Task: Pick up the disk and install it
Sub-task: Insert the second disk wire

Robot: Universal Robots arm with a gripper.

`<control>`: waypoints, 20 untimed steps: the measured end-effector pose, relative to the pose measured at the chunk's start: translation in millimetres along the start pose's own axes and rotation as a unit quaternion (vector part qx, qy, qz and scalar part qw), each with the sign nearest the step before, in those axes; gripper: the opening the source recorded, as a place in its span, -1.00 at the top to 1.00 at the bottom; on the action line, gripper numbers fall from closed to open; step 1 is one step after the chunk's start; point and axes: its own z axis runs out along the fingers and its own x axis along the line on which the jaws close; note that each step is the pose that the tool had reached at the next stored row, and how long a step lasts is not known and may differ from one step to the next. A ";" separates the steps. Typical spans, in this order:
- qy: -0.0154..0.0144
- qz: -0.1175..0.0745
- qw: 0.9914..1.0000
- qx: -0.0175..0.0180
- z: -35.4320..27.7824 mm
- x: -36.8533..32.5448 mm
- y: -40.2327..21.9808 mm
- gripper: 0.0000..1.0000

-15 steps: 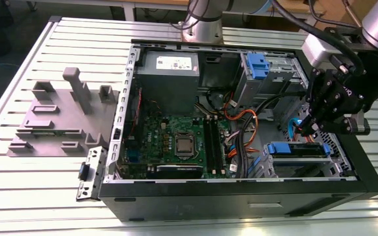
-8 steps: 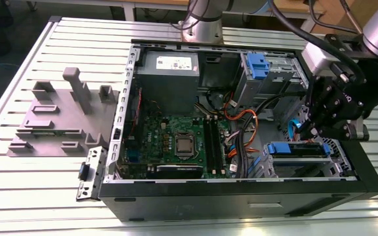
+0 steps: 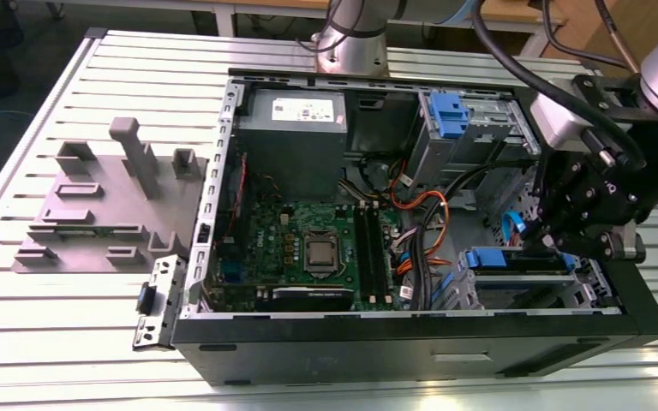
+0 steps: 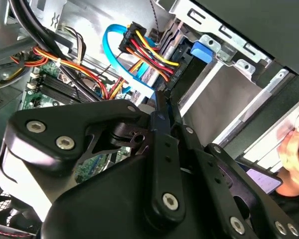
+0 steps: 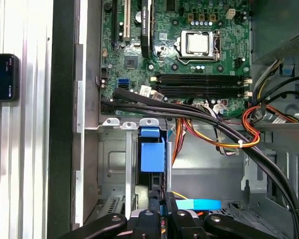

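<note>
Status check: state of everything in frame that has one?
computer case: open, side panel off, lying flat
CPU socket: uncovered, no cooler on it
disk: in the drive cage, blue carrier end showing
gripper: lowered into the case, at the disk
phone: on the table, screen dark

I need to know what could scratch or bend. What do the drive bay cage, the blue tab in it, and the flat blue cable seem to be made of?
Drive bay cage: looks like bare sheet metal, dull grey, with punched holes and folded edges.
Blue tab: probably moulded plastic, with an even matte colour.
Flat blue cable: seemingly a flexible, slightly glossy plastic jacket, since it curves in a loop.
</note>
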 end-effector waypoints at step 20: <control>-0.015 0.000 1.000 -0.003 5.8 3.4 -2.5 0.69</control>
